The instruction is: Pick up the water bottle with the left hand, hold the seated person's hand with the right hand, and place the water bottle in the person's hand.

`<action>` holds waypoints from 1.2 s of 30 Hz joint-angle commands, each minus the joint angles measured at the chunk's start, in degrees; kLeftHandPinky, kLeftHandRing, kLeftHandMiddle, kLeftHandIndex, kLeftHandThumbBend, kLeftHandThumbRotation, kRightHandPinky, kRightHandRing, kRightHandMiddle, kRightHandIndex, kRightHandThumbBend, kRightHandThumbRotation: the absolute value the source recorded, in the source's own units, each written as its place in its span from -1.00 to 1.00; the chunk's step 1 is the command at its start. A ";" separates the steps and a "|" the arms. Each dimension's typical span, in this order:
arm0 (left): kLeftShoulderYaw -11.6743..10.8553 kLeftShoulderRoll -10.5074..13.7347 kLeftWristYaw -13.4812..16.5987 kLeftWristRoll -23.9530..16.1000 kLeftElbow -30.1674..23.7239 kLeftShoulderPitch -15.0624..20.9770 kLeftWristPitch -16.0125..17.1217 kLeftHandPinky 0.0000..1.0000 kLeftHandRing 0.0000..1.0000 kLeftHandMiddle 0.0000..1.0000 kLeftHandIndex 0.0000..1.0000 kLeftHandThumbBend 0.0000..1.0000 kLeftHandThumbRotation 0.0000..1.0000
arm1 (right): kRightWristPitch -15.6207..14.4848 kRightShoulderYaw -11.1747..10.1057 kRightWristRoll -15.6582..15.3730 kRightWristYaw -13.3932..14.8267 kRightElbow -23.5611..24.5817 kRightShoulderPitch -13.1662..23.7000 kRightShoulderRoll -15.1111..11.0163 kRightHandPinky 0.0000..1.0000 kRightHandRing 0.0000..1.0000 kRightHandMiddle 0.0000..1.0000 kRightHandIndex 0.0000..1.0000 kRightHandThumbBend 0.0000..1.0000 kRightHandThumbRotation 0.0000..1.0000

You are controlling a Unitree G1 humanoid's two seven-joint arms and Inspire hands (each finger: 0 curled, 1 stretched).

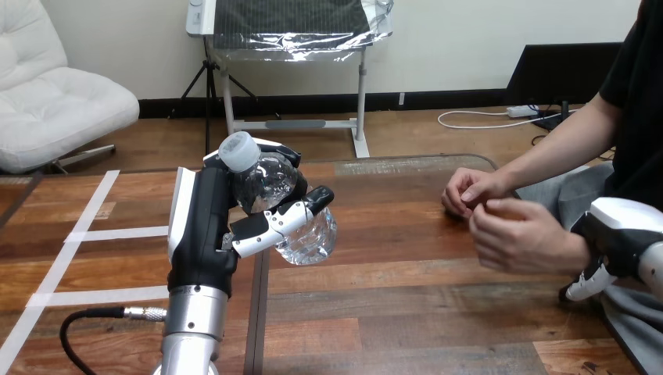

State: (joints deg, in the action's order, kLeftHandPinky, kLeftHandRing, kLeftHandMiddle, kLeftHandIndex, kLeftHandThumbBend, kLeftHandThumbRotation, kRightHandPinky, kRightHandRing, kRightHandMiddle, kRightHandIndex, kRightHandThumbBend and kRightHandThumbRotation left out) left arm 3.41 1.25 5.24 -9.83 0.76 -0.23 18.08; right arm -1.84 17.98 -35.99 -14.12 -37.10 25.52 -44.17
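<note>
Head view: left hand point(205, 230) has fingers and thumb curled round the water bottle point(267, 184), held tilted above the table point(406, 312), so pickup looks done. Right hand point(623, 233) sits beside the wrist of the person's nearer hand point(517, 234); can't tell if it grips. Handover not yet done.

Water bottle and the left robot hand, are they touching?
Touching. The head view shows the left robot hand with its fingers and thumb curled round the water bottle.
</note>
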 commanded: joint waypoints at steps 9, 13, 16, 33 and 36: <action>-0.08 -0.21 0.48 -0.45 -1.05 4.76 0.91 -0.26 -0.17 -0.08 -0.03 0.24 -1.00 | 0.34 -0.92 1.00 -1.07 2.36 0.27 0.39 -0.38 -0.18 0.00 -0.06 0.35 -1.00; -0.08 -0.14 0.52 -0.61 -1.11 4.76 0.92 -0.26 -0.17 -0.08 -0.03 0.24 -1.00 | 0.62 -0.85 0.74 -0.71 1.72 0.54 0.57 -0.41 -0.21 -0.03 -0.10 0.36 -1.00; -0.14 -0.19 0.47 -0.41 -1.16 4.74 0.87 -0.27 -0.17 -0.08 -0.03 0.24 -1.00 | 0.51 -0.99 0.84 -0.80 2.07 0.49 0.58 -0.44 -0.25 -0.06 -0.12 0.36 -1.00; -0.14 0.09 0.37 -0.65 -1.22 4.94 0.80 -0.27 -0.17 -0.08 -0.03 0.24 -1.00 | 0.81 -0.71 -0.32 -0.48 2.99 0.78 -0.11 -0.55 -0.37 -0.18 -0.21 0.35 -1.00; 0.00 -0.09 0.54 -0.85 -1.22 5.13 0.78 -0.28 -0.18 -0.08 -0.03 0.24 -1.00 | 1.16 -0.63 -0.68 -0.13 3.05 0.88 -0.29 -0.56 -0.38 -0.19 -0.21 0.34 -1.00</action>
State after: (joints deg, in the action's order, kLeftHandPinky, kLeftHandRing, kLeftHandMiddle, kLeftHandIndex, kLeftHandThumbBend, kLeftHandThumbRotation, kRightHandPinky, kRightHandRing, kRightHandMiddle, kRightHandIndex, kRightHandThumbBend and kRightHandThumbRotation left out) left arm 3.44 1.24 5.25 -9.93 0.80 -0.10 18.04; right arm -1.29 17.34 -36.29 -14.49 -36.13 25.25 -44.35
